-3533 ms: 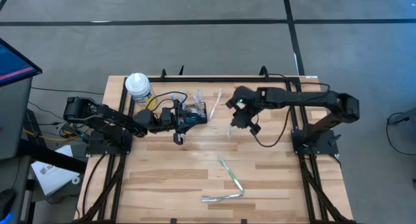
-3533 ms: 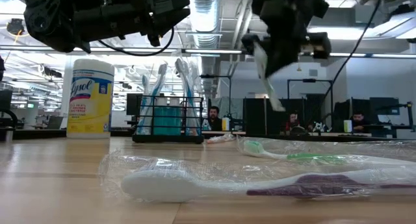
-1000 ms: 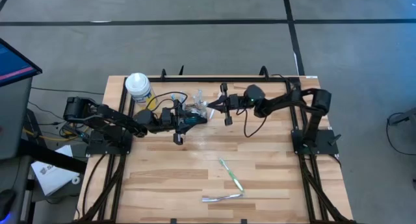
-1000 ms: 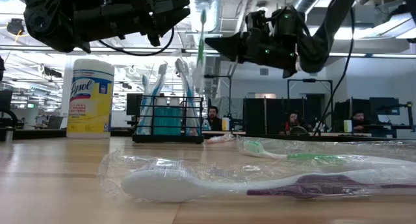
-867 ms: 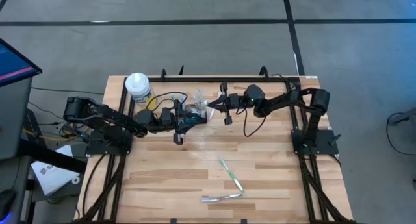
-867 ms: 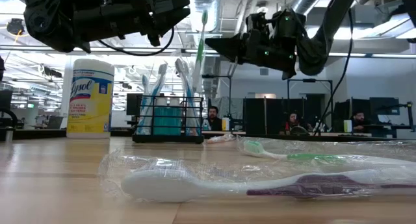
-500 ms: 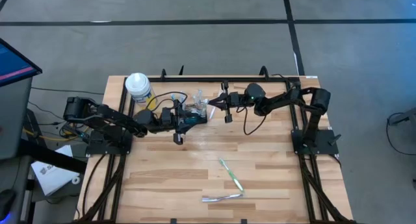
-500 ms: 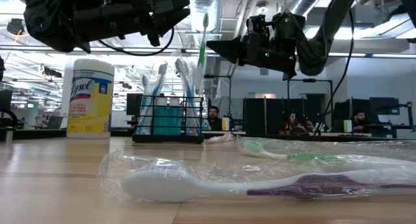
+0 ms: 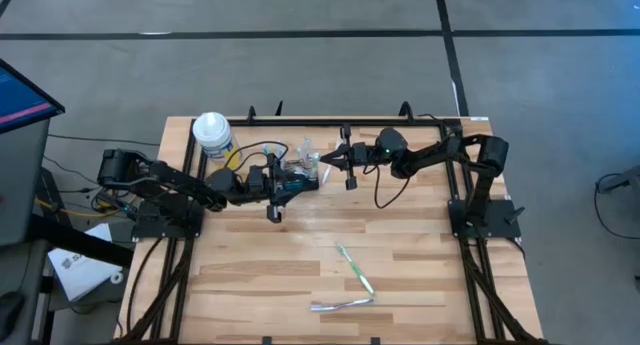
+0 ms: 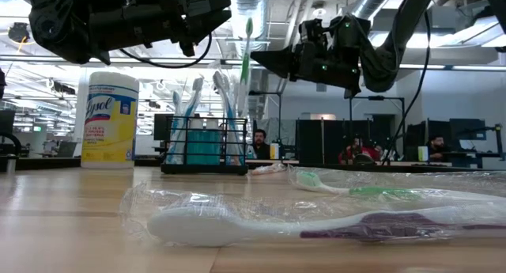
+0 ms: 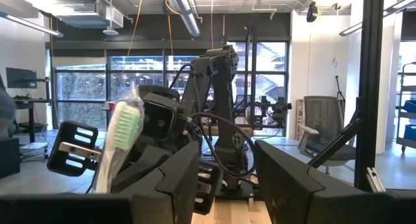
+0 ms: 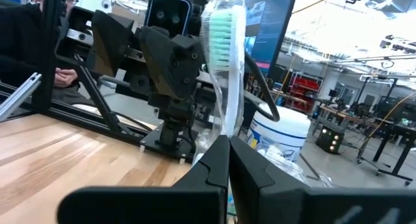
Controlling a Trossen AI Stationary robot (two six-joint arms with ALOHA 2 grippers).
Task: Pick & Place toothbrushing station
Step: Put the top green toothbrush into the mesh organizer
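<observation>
High view first: we see the wooden table [image 9: 250,275] as the largest thing, and the black wire-mesh caddy [image 9: 296,175] stands near its far edge, left of centre. Between the caddy and the near edge lies a wide stretch of bare wood; the far edge, with its black rail, runs close behind the caddy.

From the low view the caddy [image 10: 205,145] is a small rectangular frame of thin black wire, upright, with several toothbrushes standing in it and rising well above its rim.

Our left arm reaches in from the left side and its left gripper [image 9: 285,180] hangs above the caddy, fingers spread apart with nothing between them. Our right arm stretches from the right side toward the caddy, and the right gripper [image 9: 332,160] sits just to the right of it, raised off the table. Its fingers are pressed together on the handle of a green-bristled toothbrush [image 10: 246,55] in clear wrapping, held upright with the head topmost, above the caddy's right end.

A yellow wipes canister [image 9: 212,135] with a white lid stands to the left of the caddy, near the far edge.

Well toward the near edge from the caddy lie two wrapped toothbrushes: a green one [image 9: 355,269] and, nearer the edge, a white and purple one [image 9: 342,304].
</observation>
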